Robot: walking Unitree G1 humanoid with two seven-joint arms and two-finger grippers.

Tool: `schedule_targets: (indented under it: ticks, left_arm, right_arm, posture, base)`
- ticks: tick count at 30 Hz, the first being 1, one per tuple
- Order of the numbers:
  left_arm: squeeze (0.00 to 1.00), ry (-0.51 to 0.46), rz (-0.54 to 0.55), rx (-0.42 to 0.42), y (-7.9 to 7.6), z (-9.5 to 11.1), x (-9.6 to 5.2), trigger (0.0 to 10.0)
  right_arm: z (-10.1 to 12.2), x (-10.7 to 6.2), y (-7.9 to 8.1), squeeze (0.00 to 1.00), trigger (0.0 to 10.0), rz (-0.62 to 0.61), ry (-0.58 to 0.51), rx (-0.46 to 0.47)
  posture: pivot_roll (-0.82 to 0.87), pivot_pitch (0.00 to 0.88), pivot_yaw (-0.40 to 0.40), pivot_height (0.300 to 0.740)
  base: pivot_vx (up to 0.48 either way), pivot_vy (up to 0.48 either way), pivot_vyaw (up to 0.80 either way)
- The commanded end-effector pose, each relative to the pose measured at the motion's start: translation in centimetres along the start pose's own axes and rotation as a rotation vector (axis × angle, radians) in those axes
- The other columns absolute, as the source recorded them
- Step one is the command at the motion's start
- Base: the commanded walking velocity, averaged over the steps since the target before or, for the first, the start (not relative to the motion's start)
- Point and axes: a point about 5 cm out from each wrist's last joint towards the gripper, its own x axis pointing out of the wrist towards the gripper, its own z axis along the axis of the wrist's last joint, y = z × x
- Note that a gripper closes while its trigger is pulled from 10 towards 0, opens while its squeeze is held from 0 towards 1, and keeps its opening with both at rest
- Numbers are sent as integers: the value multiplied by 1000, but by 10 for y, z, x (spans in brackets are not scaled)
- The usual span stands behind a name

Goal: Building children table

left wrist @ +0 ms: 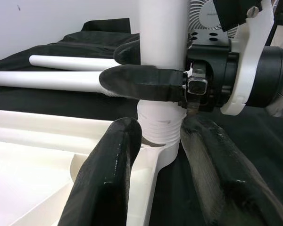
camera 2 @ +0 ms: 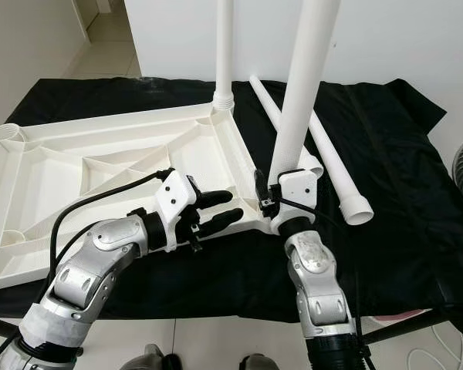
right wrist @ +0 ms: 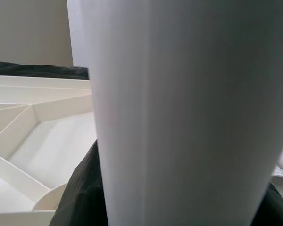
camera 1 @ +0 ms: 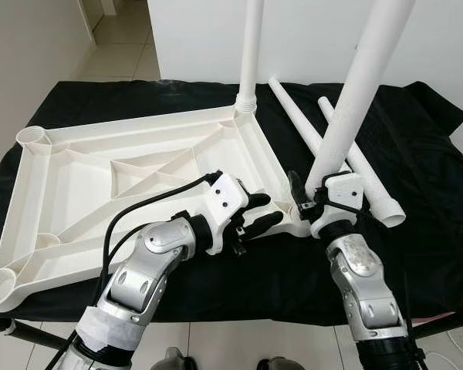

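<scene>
White ribbed tabletop (camera 1: 131,185), upside down on black cloth (camera 1: 417,193), centre to 9 o'clock. One leg (camera 1: 251,46) upright at its 1 o'clock corner; two spare legs (camera 1: 355,158) flat at 2 o'clock. Right gripper (camera 1: 312,202) clamps a tilted leg (camera 1: 355,100) at the near-right socket. Left gripper (camera 1: 266,212) spread open over that corner.

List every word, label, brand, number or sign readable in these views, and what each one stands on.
None: no readable text on the white tabletop, the leg held by the right tool, the two loose legs, the black cloth or the left tool.
</scene>
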Motion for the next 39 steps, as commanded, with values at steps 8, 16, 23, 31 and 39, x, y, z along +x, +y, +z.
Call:
schedule_targets:
  ticks: [8,16,23,31,39]
  left_arm:
    - [0,-1,-10,12,1,2,4,10000]
    - [0,-2,-8,13,1,2,3,10000]
    - [0,-2,-9,15,1,3,3,10000]
    - [0,-3,-7,19,4,4,2,10000]
    - [0,-4,-3,20,5,5,2,10000]
  right_arm:
    - [-22,1,0,0,10000,-20,108,43]
    - [-25,0,9,0,10000,62,113,28]
    - [-27,-9,12,0,10000,165,108,-22]
    - [-31,-19,12,0,10000,263,109,-30]
    - [-31,-20,10,0,10000,276,113,3]
  posture:
    - [-117,52,39,740]
    - [-115,52,42,740]
    - [-115,52,42,740]
    - [-117,63,52,740]
    - [-116,74,55,740]
  base:
    - [0,0,0]
    - [0,0,0]
    - [0,0,0]
    - [0,0,0]
    - [0,0,0]
